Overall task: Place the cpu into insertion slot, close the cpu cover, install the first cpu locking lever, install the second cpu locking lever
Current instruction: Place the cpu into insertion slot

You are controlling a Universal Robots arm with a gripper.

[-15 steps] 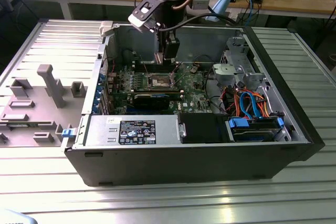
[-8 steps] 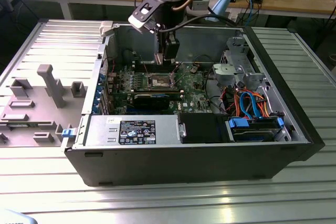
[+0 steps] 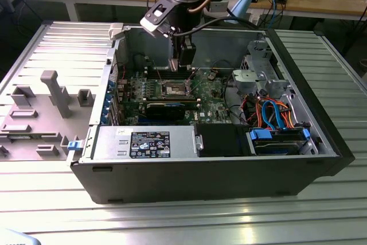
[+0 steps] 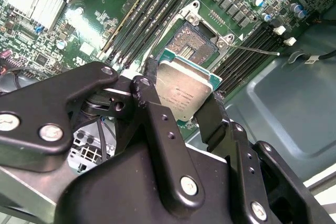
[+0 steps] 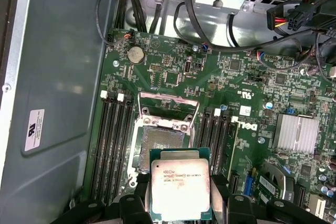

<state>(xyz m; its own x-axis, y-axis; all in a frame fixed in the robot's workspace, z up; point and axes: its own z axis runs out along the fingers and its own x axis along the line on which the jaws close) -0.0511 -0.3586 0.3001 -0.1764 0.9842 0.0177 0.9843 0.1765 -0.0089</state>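
1. Placement of the cpu (image 5: 180, 184) is the step in hand, as I judge it. The gripper (image 4: 181, 98) is clenched on two opposite edges of the chip, whose metal top faces the wrist cameras.
2. The chip hangs over the motherboard (image 5: 173, 72) and partly overlaps the insertion slot (image 5: 163, 140) in both wrist views. How high it sits above the pins is hard to tell.
3. The slot lies bare and the cpu cover (image 5: 167, 96) stands swung up beside it, so nothing is closed or locked yet.
4. Seating calls for a level chip, squared to the silver rim, since the pin field looks delicate.
5. Room is tight, with memory slots (image 5: 113, 145) flanking the socket. The open computer case (image 3: 321, 142) rests on a ribbed metal table (image 3: 172, 222), with grey fixtures (image 3: 51, 90) at the exterior view's left.
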